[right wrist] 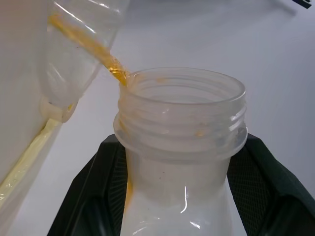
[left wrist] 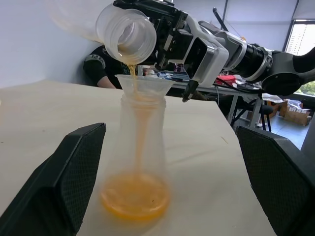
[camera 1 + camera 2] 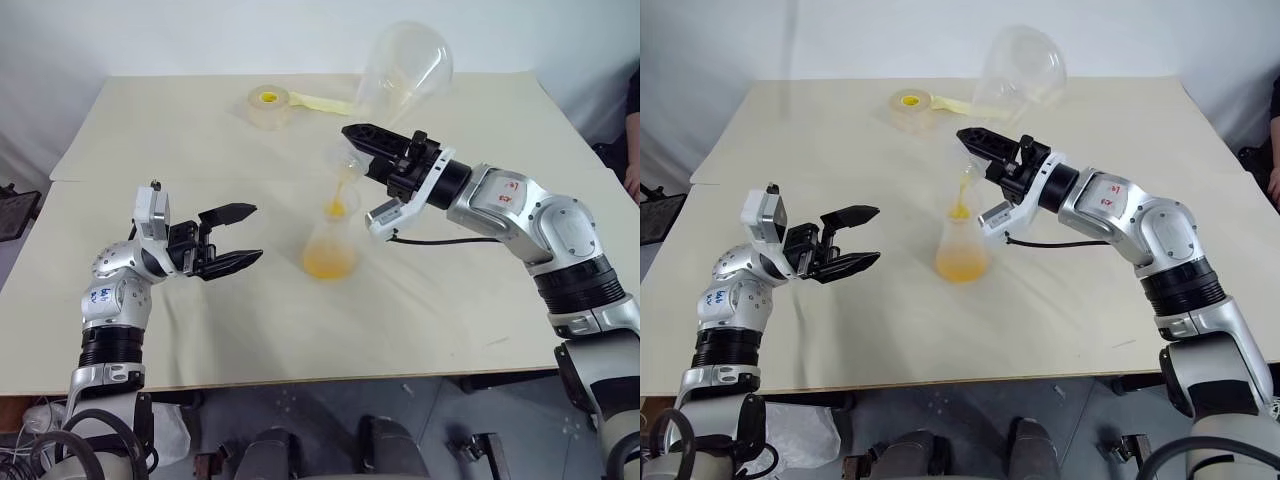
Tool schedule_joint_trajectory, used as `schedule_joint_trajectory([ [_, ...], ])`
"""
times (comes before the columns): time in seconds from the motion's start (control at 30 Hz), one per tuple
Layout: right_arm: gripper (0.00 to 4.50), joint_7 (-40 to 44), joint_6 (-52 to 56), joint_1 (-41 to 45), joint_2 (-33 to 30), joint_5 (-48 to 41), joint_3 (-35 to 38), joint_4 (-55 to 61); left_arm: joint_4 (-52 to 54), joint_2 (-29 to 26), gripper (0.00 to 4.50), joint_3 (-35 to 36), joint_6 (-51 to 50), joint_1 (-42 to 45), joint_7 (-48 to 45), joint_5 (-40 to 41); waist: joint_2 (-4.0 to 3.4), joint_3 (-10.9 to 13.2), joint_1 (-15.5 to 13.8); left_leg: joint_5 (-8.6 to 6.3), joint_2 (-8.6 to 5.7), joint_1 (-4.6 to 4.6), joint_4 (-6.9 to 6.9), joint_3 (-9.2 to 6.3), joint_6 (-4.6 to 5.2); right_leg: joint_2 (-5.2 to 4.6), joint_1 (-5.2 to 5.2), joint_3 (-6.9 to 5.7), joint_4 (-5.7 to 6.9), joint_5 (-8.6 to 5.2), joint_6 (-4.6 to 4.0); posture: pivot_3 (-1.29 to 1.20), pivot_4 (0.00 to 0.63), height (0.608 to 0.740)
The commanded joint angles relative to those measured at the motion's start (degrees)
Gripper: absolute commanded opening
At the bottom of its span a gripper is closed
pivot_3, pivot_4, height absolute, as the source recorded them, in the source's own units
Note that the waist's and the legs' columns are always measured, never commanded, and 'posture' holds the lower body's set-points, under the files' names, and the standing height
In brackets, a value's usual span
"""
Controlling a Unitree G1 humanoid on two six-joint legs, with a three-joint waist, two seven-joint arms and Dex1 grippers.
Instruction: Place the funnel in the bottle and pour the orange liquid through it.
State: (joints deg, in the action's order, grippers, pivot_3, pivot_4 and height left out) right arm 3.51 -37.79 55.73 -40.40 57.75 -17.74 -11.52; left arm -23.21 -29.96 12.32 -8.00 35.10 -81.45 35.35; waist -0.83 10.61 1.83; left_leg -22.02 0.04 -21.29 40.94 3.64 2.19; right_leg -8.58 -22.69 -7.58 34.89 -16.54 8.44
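Observation:
The clear bottle [image 3: 330,248] stands upright at mid-table with the small clear funnel [image 2: 143,86] seated in its neck. My right gripper [image 3: 370,150] is shut on the threaded neck of a large clear cone-shaped vessel [image 3: 405,68], which is tipped mouth-down over the funnel. A thin stream of orange liquid [image 2: 135,196] runs from the vessel's mouth [image 1: 182,98] through the funnel and pools in the bottle's base. My left gripper [image 3: 252,232] hovers open just left of the bottle, its fingers [image 2: 74,172] pointing towards it but short of it.
A tape roll [image 3: 268,105] with a yellow centre and a loose strip lies at the back of the cream table [image 3: 150,130]. A person's arm [image 3: 632,130] shows at the far right edge. Bare tabletop lies in front of the bottle.

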Motion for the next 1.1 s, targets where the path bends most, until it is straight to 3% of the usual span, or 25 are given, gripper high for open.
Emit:
schedule_joint_trajectory([
  [0.03,2.42,-2.18,-0.74,2.09,-1.26,0.63,0.14,0.87,1.16,-0.37,4.50,0.31,0.43,0.61,-0.32,0.14,0.00,0.00,-0.01,0.00,0.00,0.00,0.00,0.00,0.00,0.00,0.00,0.00,0.00,0.00,0.00,0.00,0.150,0.740],
  [0.77,2.42,-5.34,-2.27,3.34,-2.06,3.05,-1.38,0.24,-1.05,-0.41,4.50,0.17,0.90,2.17,-1.03,-0.42,0.00,0.00,0.01,0.00,-0.01,0.00,0.00,0.00,0.00,0.00,0.00,0.00,0.00,0.00,0.00,0.00,0.150,0.740],
  [1.1,2.42,4.53,3.41,-0.79,-0.27,-10.48,2.16,2.31,-2.81,-0.81,4.50,-0.01,1.13,3.43,-1.51,-1.39,0.00,0.00,-0.02,0.00,-0.01,0.00,0.00,0.00,0.00,0.00,0.00,-0.01,0.02,0.00,0.00,0.00,0.150,0.740],
])
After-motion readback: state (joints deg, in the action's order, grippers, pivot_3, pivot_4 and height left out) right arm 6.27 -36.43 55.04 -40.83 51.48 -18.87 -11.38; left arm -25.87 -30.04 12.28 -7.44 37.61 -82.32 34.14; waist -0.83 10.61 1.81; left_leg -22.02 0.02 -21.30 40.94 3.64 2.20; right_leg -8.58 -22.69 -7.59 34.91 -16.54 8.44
